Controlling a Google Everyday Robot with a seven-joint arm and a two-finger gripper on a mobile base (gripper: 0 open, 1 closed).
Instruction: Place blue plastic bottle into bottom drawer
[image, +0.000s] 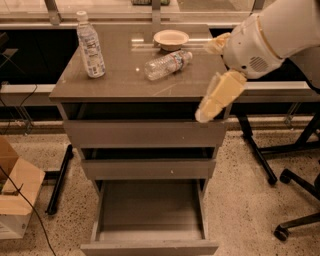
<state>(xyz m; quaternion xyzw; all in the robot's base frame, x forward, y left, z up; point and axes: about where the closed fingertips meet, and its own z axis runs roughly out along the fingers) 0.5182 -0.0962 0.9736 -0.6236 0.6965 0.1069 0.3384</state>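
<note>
The blue plastic bottle (90, 46) stands upright at the left of the cabinet top (115, 82); it is slim, with a white cap and a large pale label. The bottom drawer (150, 246) is pulled out, and its grey inside holds nothing. My gripper (205, 80) hangs at the cabinet's right front corner, open and holding nothing, with one cream finger (216, 99) pointing down-left over the top drawer's front. It is well to the right of the bottle and apart from it.
A clear ribbed bottle (167, 64) lies on its side mid-top, with a small bowl (171, 37) behind it. The two upper drawers (145, 134) are slightly ajar. A cardboard box (15, 197) sits on the floor at left. Chair legs and castors (285, 200) stand at right.
</note>
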